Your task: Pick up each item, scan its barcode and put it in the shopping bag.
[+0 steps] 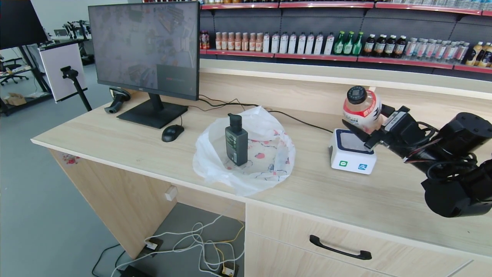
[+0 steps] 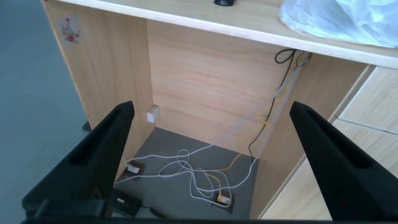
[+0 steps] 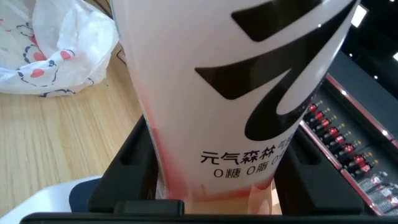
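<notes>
I have a drink bottle (image 1: 361, 107) clamped in my right claw (image 1: 368, 122), at the right of the head view's frame. It sits just above the white scanner box (image 1: 351, 152), and I cannot tell whether the two touch. The bottle is tilted so its dark round cap faces up and toward the camera. Its body is pale, whitish pink, with a red band below the neck. In my right wrist view the bottle (image 3: 236, 93) shows a bold black stroke across its label, and my black fingers (image 3: 134, 168) press against both its sides.

At the centre of the frame a white plastic shopping bag (image 1: 207, 154) with small red prints lies spread open on the counter. A dark rectangular bottle (image 1: 236, 140) with a pump cap stands upright inside it.

The counter (image 1: 115, 142) is light wood with a drawer handle (image 1: 340, 248) on its front at lower right. A black mouse (image 1: 172, 133) lies left of the bag, and a monitor (image 1: 146, 50) stands behind it at upper left. Shelves of bottled drinks (image 1: 326, 42) run along the back wall across the top.

My left claw (image 2: 211, 109) hangs low with its fingers spread wide and nothing between them, facing the hollow under the counter, where loose cables (image 2: 199, 177) lie on the floor.
</notes>
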